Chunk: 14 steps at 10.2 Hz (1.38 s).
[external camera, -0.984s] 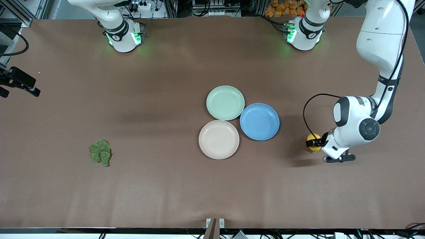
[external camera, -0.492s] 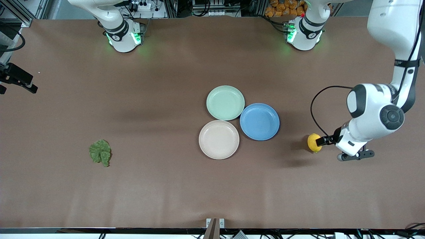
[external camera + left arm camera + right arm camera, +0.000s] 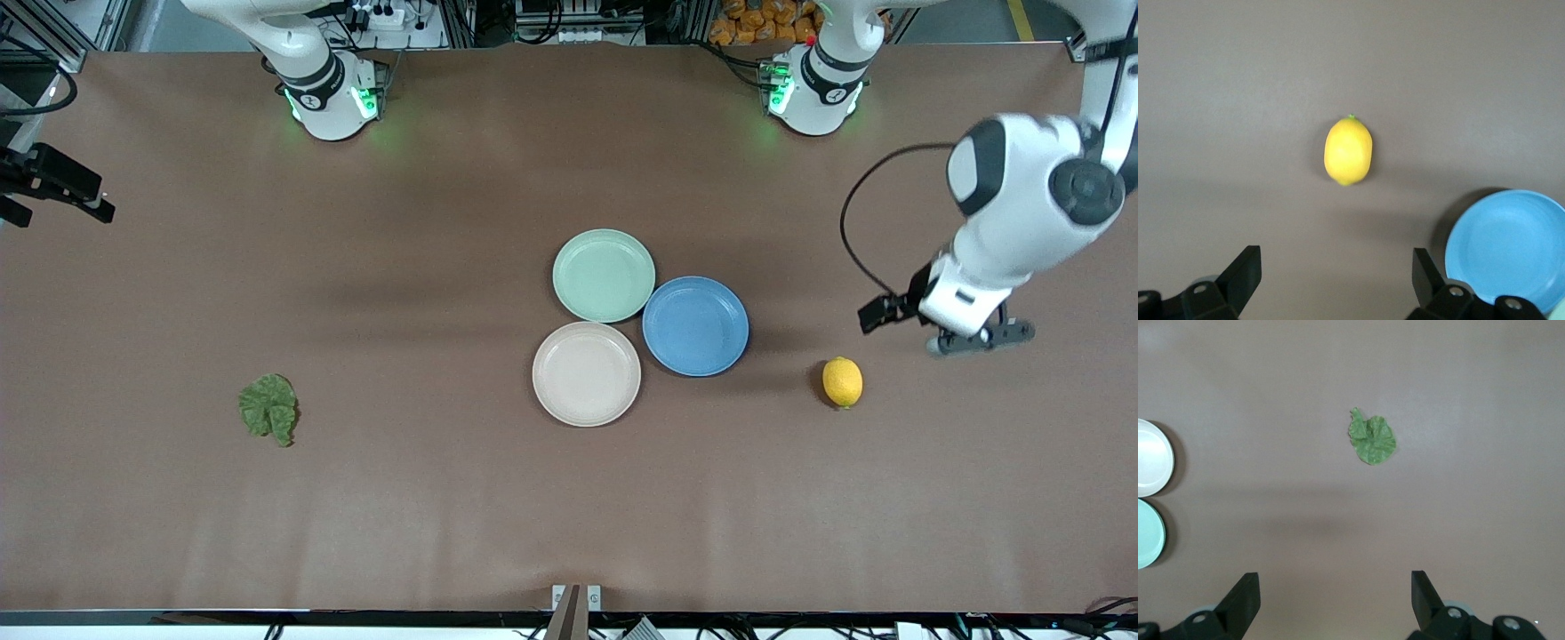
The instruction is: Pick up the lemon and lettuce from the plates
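The lemon [image 3: 842, 382] lies on the bare table toward the left arm's end, beside the blue plate; it shows in the left wrist view [image 3: 1348, 150] too. The lettuce [image 3: 268, 409] lies on the bare table toward the right arm's end, also in the right wrist view [image 3: 1371, 440]. The mint plate [image 3: 604, 275] and the beige plate [image 3: 586, 373] are empty at mid-table. My left gripper [image 3: 876, 313] is open and empty, up in the air above the table near the lemon. My right gripper [image 3: 55, 182] is open and empty, high over the table's edge at the right arm's end.
An empty blue plate [image 3: 695, 325] lies beside the mint and beige plates and shows in the left wrist view [image 3: 1508, 247]. The right wrist view shows the beige plate [image 3: 1150, 457] and the mint plate [image 3: 1147, 535] at its edge.
My left gripper has drawn away from the lemon and risen toward its base. The lemon stays on the table. My right gripper has shifted slightly.
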Each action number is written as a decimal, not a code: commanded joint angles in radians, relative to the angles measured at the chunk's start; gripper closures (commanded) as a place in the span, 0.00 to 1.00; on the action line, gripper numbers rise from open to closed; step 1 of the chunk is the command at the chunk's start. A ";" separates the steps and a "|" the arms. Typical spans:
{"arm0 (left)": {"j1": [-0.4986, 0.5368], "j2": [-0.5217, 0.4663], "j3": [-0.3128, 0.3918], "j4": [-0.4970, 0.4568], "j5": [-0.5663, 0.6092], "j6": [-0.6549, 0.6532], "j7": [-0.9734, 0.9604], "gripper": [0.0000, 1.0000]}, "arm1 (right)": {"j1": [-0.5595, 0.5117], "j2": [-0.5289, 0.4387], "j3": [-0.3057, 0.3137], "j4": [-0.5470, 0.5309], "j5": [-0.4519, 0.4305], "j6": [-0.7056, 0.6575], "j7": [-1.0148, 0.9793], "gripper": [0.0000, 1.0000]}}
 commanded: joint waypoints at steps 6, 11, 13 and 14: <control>-0.074 -0.099 0.011 0.222 0.098 -0.305 0.009 0.00 | -0.040 -0.037 0.076 -0.060 -0.038 0.017 -0.017 0.00; -0.087 -0.002 -0.014 0.591 0.032 -0.653 0.010 0.00 | -0.042 -0.034 0.070 -0.063 -0.037 0.025 -0.016 0.00; -0.082 -0.009 -0.018 0.608 0.037 -0.656 0.027 0.00 | -0.042 -0.031 0.070 -0.063 -0.037 0.029 -0.016 0.00; -0.079 -0.012 -0.020 0.620 0.029 -0.660 0.030 0.00 | -0.042 -0.029 0.070 -0.063 -0.037 0.035 -0.016 0.00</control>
